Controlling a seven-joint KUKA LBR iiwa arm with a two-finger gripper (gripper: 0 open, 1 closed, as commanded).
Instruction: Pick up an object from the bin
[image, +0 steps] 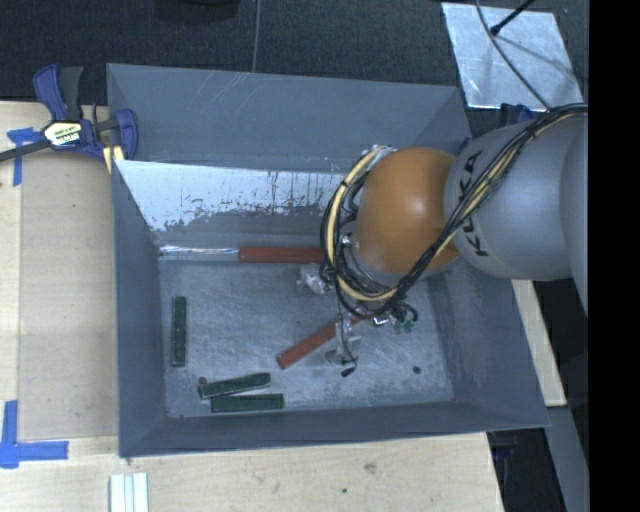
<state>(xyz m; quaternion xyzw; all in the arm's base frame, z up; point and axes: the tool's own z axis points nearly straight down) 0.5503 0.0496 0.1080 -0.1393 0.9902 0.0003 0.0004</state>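
— Where is the gripper (347, 352) seen?
— It is lowered close to the floor of the grey metal bin (140, 300), beneath the arm's orange wrist cover (400, 210). Whether it is released or clenched cannot be told.
— What is found nearest to it?
— A flat reddish-brown stick (308, 347) is laid slantwise just to its left, with its raised end right at the gripper.
— And farther out?
— A second reddish-brown stick (280, 255) is laid beyond it, along the far wall. A pair of dark green sticks (247, 403) is laid well to its left, nearer the front wall. A third dark green stick (178, 330) is set farthest left.
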